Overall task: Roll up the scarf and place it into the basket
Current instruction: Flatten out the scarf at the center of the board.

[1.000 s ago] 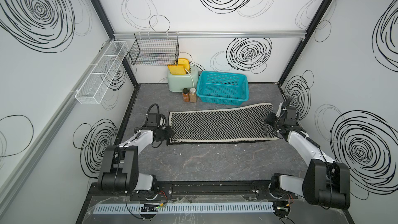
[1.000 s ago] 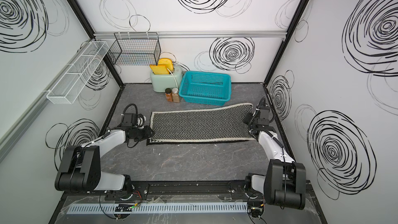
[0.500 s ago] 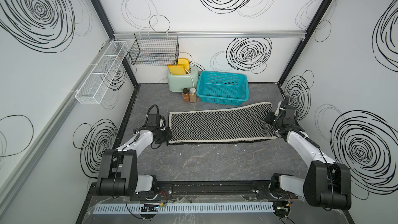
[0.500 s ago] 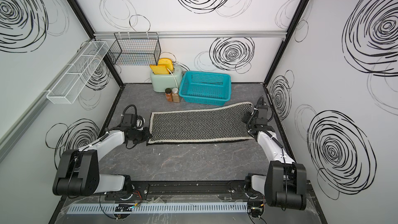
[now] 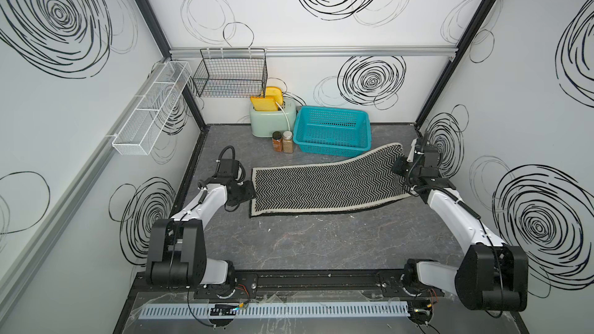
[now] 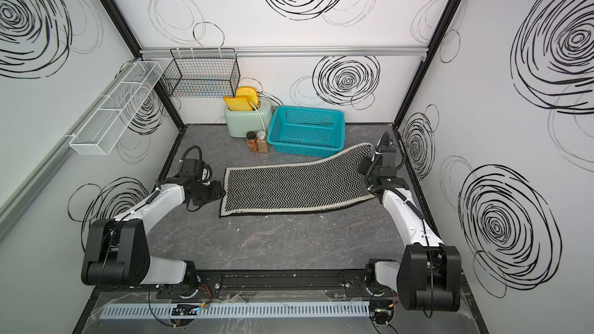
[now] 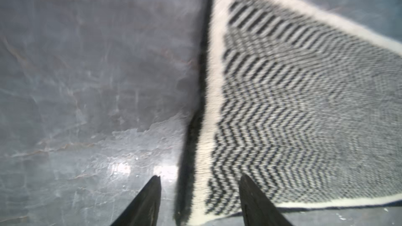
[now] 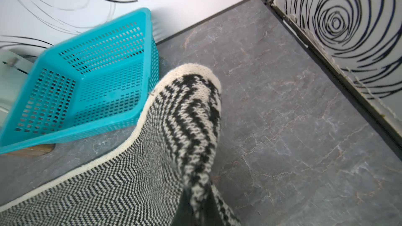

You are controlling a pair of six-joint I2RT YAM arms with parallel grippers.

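Knitted, woolly scarf (image 5: 321, 187); perforated glossy plastic basket (image 5: 334, 146); tabletop (image 5: 321, 245) probably smooth stone-look laminate.

Bright, even overhead light in both top views; shadows faint and soft. Wide-angle bowing of wall frames toward edges. Motion blur across left wrist view, scarf (image 7: 304, 105) weave smeared; glare on tabletop (image 7: 121, 168) at 7 o'clock. Right wrist view sharper, fingers blurred at 6 o'clock.
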